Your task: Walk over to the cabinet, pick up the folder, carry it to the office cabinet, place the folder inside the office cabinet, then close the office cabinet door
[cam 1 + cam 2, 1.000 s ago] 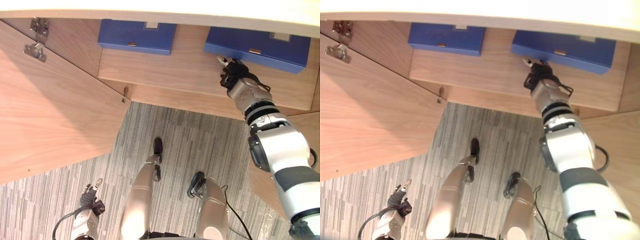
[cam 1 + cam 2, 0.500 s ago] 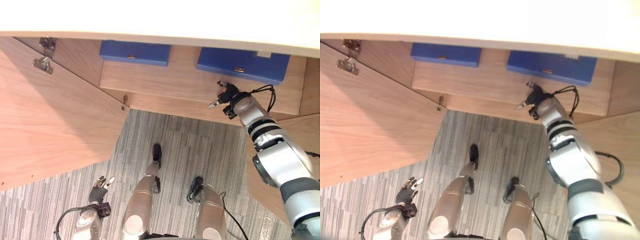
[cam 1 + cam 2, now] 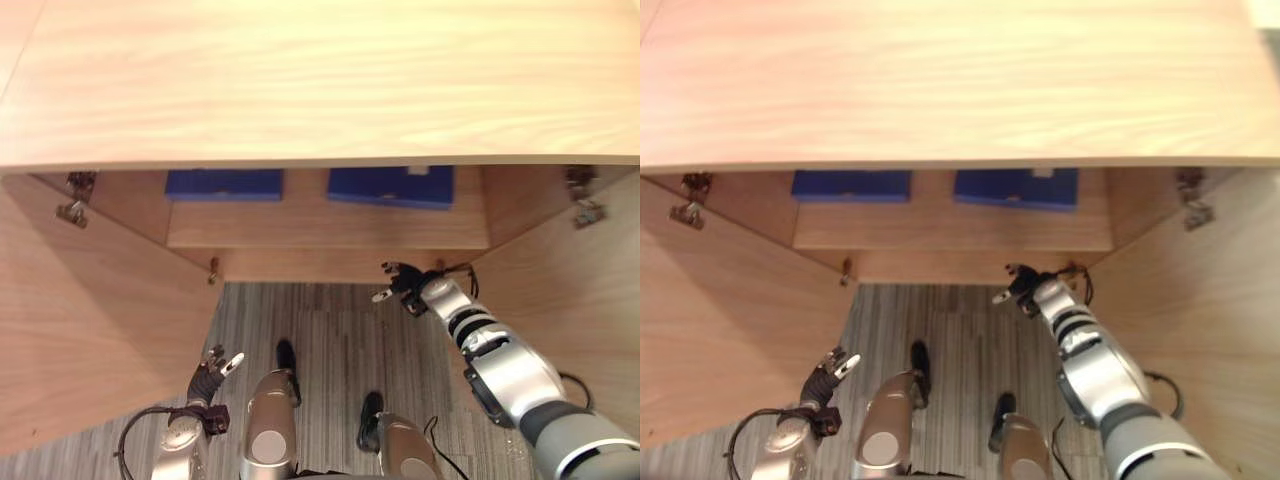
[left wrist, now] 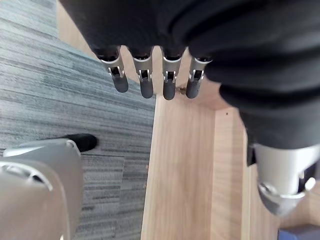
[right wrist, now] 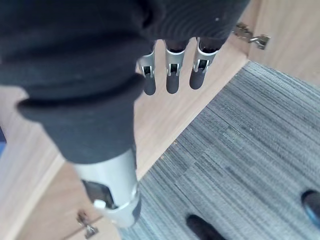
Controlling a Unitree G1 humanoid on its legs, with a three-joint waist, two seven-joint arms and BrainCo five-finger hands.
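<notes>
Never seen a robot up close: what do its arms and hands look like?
The left arm and right arm are smooth silver-grey shells with rounded joints; the right shows black-and-white rings near the wrist. The left robot hand and right robot hand each wear a dark ribbed cover, with slim silver fingers ending in dark rounded tips and a separate silver thumb.
</notes>
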